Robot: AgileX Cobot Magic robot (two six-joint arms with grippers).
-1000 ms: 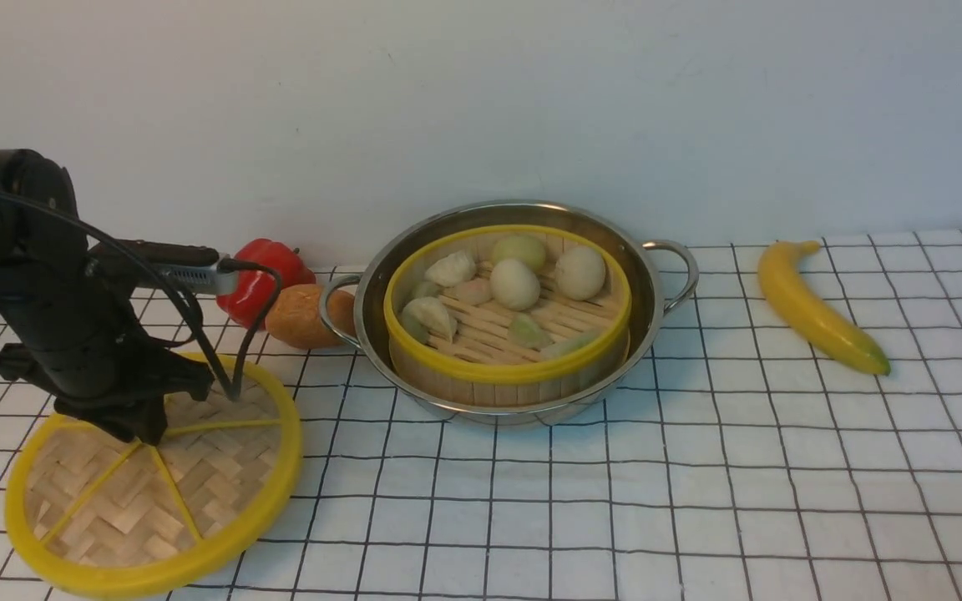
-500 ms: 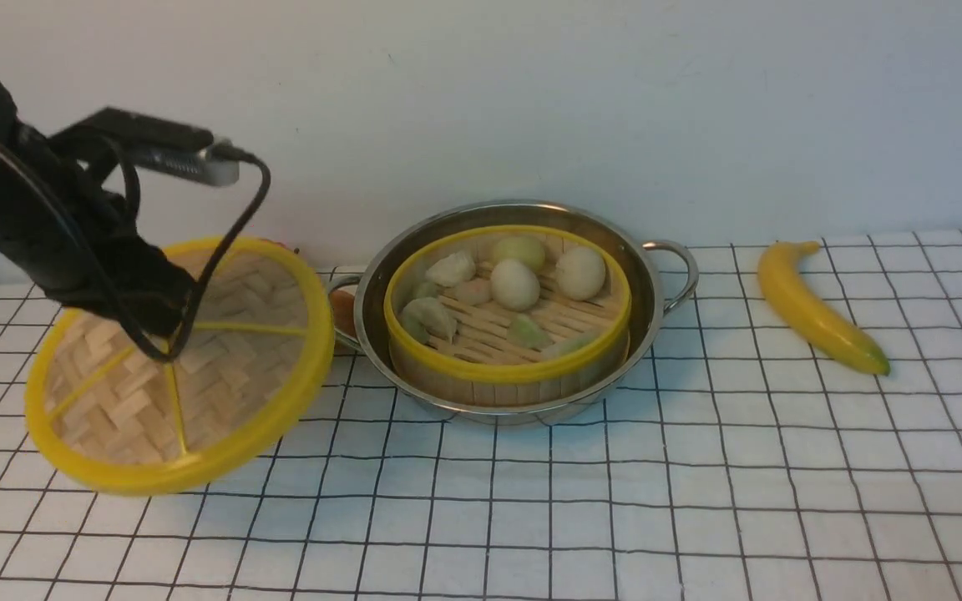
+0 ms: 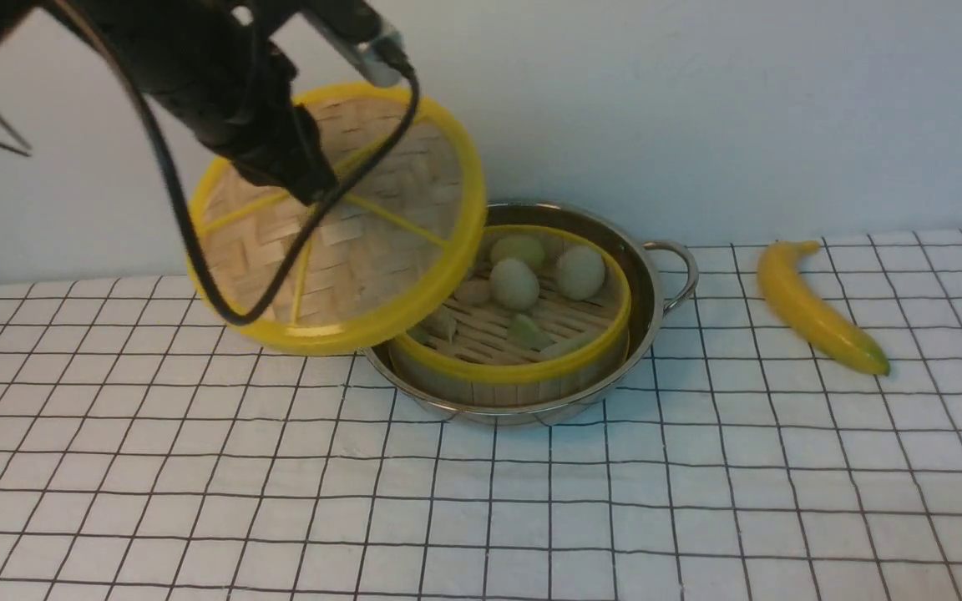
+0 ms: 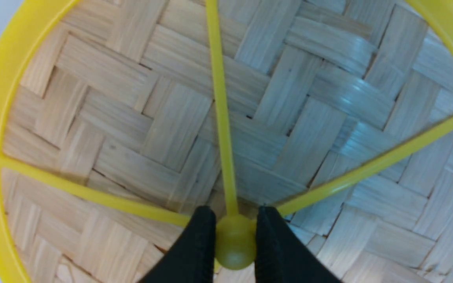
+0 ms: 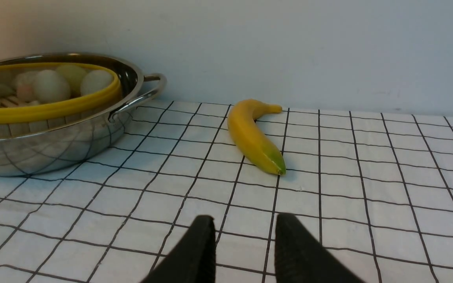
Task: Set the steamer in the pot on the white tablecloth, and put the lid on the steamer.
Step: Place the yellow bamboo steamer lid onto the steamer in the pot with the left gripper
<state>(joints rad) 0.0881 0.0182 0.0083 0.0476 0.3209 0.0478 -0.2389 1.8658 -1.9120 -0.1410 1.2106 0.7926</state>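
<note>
The steamer (image 3: pixel 508 371), bamboo with yellow rims and toy dumplings inside, sits in the shiny pot (image 3: pixel 652 284) on the white tablecloth (image 3: pixel 531 501). The woven lid (image 3: pixel 364 250) hangs tilted in the air over the pot's left edge, covering part of the steamer. My left gripper (image 3: pixel 307 185) is shut on the lid's yellow centre knob (image 4: pixel 234 241), its black fingers (image 4: pixel 201 243) on either side of the knob. In the right wrist view, my right gripper (image 5: pixel 244 228) hovers low over bare cloth, open with nothing between its fingers; steamer (image 5: pixel 45 110) and pot (image 5: pixel 53 145) lie off to one side.
A yellow toy banana (image 3: pixel 815 309) lies on the cloth to the right of the pot, also in the right wrist view as the banana (image 5: pixel 254 137). A pale wall runs behind the table. The left arm's black cable (image 3: pixel 197 250) loops down in front of the lid.
The left arm lifted the lid off the cloth at the front left and carried it up and to the right, over the pot's left edge. The red pepper and orange item are now hidden.
</note>
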